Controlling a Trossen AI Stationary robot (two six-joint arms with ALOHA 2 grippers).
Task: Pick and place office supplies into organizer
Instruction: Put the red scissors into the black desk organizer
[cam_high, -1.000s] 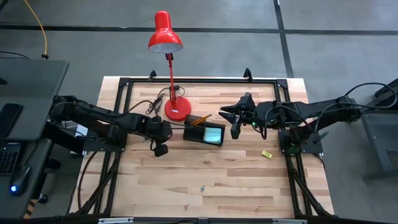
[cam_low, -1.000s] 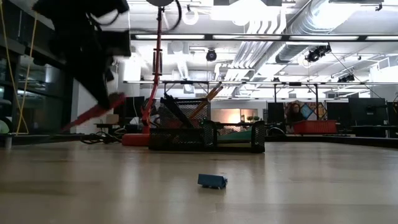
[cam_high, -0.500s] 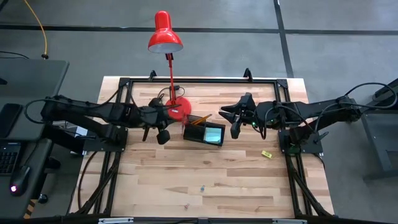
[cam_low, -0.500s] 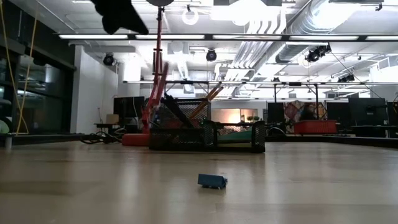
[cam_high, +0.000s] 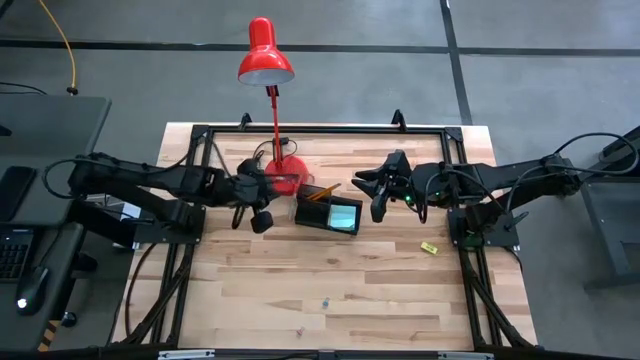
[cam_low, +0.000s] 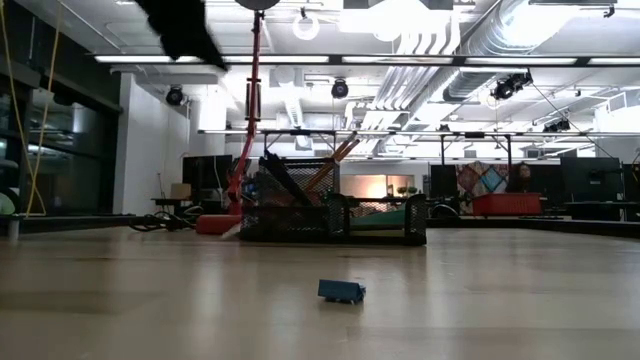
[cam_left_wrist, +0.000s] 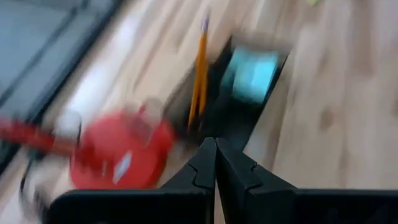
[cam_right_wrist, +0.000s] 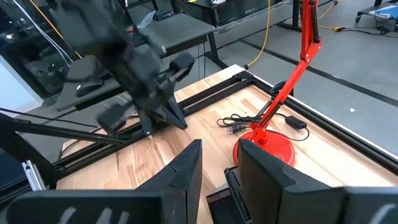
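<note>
I am holding my left claw (cam_high: 283, 186) pinched shut and empty at the organizer's (cam_high: 328, 215) ten o'clock; my right claw (cam_high: 372, 192), narrowly parted, is hovering at its two o'clock.

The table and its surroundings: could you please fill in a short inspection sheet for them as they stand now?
Surface: wooden table with a black frame along its edges.
Job's things: organizer next to the lamp, holding orange pencils and a teal sticky-note pad; tiny yellow block loose on the table.
Clutter: red desk lamp; small blue piece.
Grippers: left gripper shut, nothing in it, beside the lamp base; right gripper open, empty, at the organizer's far side.
Cables: black cord by the lamp base; yellow cable on the floor.
Surroundings: grey floor; side desk.
</note>
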